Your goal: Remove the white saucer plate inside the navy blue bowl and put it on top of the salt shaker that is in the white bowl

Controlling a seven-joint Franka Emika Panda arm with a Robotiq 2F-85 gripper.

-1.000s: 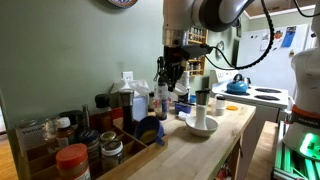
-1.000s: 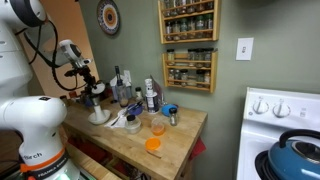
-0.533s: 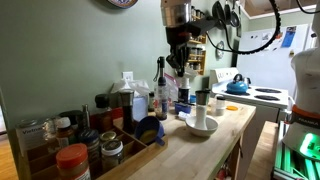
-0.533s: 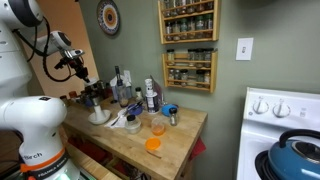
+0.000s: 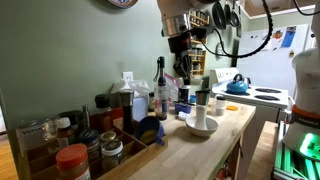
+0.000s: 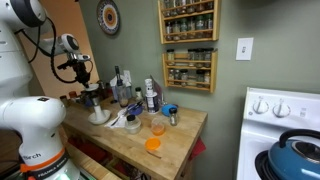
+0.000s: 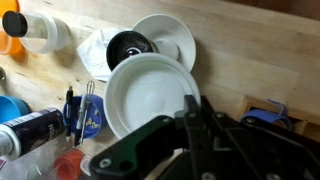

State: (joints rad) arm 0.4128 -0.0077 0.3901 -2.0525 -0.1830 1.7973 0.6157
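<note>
In the wrist view my gripper (image 7: 193,103) is shut on the rim of the white saucer plate (image 7: 148,95), which hangs above the counter. Just beyond it sits the white bowl (image 7: 172,35) holding the salt shaker (image 7: 130,48), seen from above with a dark top. In both exterior views the gripper (image 5: 183,64) (image 6: 80,72) hovers above and a little beside the white bowl (image 5: 200,127) (image 6: 98,118) and the upright shaker (image 5: 200,112) (image 6: 97,103). The navy blue bowl (image 6: 168,110) stands further along the counter. It shows left of the saucer in the wrist view.
Bottles and jars (image 5: 130,100) crowd the wall side of the wooden counter (image 5: 215,145). An orange cup (image 6: 152,145) and a clear glass (image 6: 157,127) stand near the counter's front. A white napkin (image 7: 95,55) lies by the white bowl. A stove with a blue kettle (image 5: 236,85) is beyond.
The gripper has risen from the counter with the saucer and moved sideways toward the white bowl, then rose slightly.
</note>
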